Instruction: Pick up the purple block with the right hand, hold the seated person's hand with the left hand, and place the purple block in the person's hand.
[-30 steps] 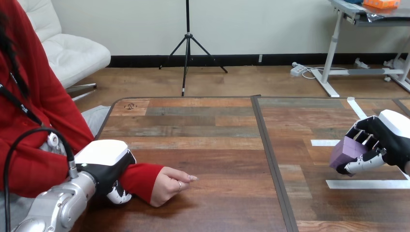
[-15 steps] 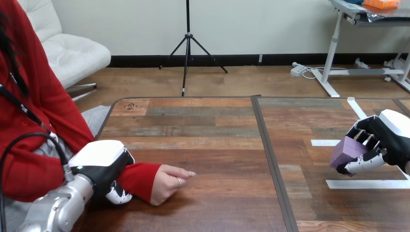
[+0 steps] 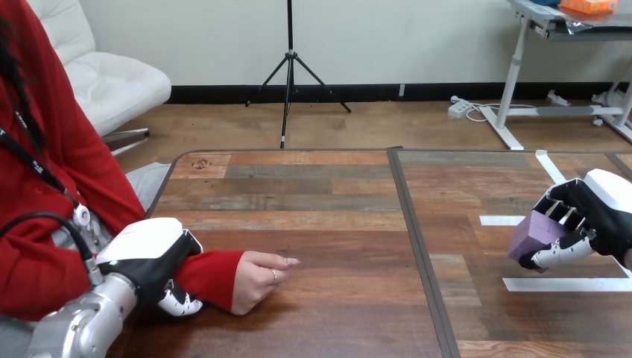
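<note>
Moved since a second ago: the left hand (image 3: pixel 149 250) has drawn back toward the view's lower left, and the person's hand (image 3: pixel 253 280) has shifted slightly left with it. You will find the right hand (image 3: pixel 596 212) and the purple block (image 3: pixel 535 233) where they were.

Item 1, left hand: lies over the person's wrist in the red sleeve (image 3: pixel 212 272), near the desk's (image 3: pixel 320 224) left edge. One black-and-white finger (image 3: pixel 179 302) curls in under the sleeve, so the hand is clasped round the wrist. You cannot see its other fingers, which the white shell and the sleeve cover. The silver forearm is cut off at the bottom-left corner.

Item 2, person's hand: rests on its side on the desk, loosely curled, fingers pointing right. Its palm is turned from your view.

Item 3, purple block: at the desk's right side, well apart from the person's hand, pinched between the right hand's fingers (image 3: pixel 564 253) from above and below. The fingers hide its far face. You cannot tell whether its underside touches the desk.

Item 4, right hand: cut off by the view's right edge, so you see nothing of its arm.

Item 5, white tape strip (image 3: pixel 566 284): lies flat on the desk just below the block.
</note>
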Available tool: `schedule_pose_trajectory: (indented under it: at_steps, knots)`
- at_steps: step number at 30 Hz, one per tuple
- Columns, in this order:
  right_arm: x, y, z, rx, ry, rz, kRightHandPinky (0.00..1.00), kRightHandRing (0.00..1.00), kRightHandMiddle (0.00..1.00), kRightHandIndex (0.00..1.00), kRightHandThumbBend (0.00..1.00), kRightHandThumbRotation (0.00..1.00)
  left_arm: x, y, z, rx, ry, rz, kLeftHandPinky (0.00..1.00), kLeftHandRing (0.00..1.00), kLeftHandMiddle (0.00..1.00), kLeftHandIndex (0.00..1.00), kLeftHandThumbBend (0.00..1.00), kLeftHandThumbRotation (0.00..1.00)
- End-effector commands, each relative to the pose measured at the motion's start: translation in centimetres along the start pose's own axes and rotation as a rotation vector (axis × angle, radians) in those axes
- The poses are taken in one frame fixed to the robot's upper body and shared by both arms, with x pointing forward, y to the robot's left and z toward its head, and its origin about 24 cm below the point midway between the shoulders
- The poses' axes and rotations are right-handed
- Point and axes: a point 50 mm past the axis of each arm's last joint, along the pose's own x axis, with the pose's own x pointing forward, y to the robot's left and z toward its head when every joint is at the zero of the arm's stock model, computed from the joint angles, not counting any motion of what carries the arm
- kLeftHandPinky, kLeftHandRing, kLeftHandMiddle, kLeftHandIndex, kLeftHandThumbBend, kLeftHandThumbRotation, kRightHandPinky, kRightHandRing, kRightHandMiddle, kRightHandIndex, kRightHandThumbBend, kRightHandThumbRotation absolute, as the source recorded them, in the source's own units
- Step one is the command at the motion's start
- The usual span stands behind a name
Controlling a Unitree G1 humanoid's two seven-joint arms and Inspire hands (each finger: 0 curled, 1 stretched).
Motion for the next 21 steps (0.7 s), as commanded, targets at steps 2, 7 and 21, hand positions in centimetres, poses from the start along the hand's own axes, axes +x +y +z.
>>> schedule_pose_trajectory:
  at_steps: [2, 7, 21]
  knots:
    - [0.73, -2.57, 1.87, -0.010, -0.081, -0.089, 0.42, 0.46, 0.50, 0.52, 0.72, 0.00, -0.20, 0.84, 0.75, -0.040, -0.046, 0.058, 0.22, 0.30, 0.37, 0.36, 0.70, 0.00]
    - [0.77, -2.54, 1.90, -0.011, -0.078, -0.089, 0.42, 0.46, 0.50, 0.52, 0.72, 0.00, -0.40, 1.22, 0.82, -0.032, -0.058, 0.073, 0.25, 0.32, 0.38, 0.38, 0.71, 0.00]
    - [0.78, -2.50, 1.84, -0.012, -0.081, -0.092, 0.43, 0.45, 0.50, 0.51, 0.73, 0.00, -0.80, 1.73, 1.00, -0.007, -0.080, 0.089, 0.30, 0.37, 0.41, 0.43, 0.74, 0.00]
